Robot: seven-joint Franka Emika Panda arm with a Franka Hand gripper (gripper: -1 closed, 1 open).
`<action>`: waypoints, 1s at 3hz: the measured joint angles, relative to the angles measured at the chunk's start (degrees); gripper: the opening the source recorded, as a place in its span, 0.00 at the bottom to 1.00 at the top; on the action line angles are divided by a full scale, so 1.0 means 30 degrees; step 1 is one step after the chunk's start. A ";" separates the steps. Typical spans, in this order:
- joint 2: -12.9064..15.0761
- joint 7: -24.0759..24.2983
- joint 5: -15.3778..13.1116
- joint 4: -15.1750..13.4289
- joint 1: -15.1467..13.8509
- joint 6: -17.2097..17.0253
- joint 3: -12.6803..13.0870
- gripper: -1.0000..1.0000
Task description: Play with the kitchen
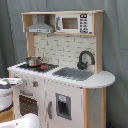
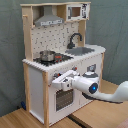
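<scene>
**My pincer at the front of the toy kitchen**

The kitchen (image 2: 62,60) stands upright on a wooden floor (image 2: 20,117) against a grey-green curtain (image 2: 10,45), and in both exterior views it fills most of the frame. In the second exterior view my arm (image 2: 102,92) reaches in from the second exterior view's lower right, and my pincer (image 2: 59,81) sits right at the kitchen's front panel, above the oven door's handle, by the row of red knobs (image 2: 74,69). It looks to be up by the left knob, clear of the door's handle, but I cannot tell whether my fingers are apart or closed on anything there; my own white housing hides the tips.

In the first exterior view my arm (image 1: 9,92) shows only at the first exterior view's left edge, beside the oven (image 1: 27,104).

On the counter (image 1: 100,79) the small steel pot (image 1: 33,61) rests on the hob (image 1: 40,66). The sink (image 1: 74,73) lies beside the hob with the black faucet (image 1: 85,59) curving over it. Above, the grey hood (image 1: 41,26) hangs over the hob, and the microwave (image 1: 74,23) sits next to it on the top shelf.
</scene>
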 joint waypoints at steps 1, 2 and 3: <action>0.0000 -0.1368 -0.1349 -0.0008 0.0002 0.0028 -0.0155 0.00; 0.0250 -0.1535 -0.1950 0.0071 0.0010 0.0200 -0.0221 0.00; 0.0280 -0.1535 -0.1950 0.0075 0.0012 0.0225 -0.0222 1.00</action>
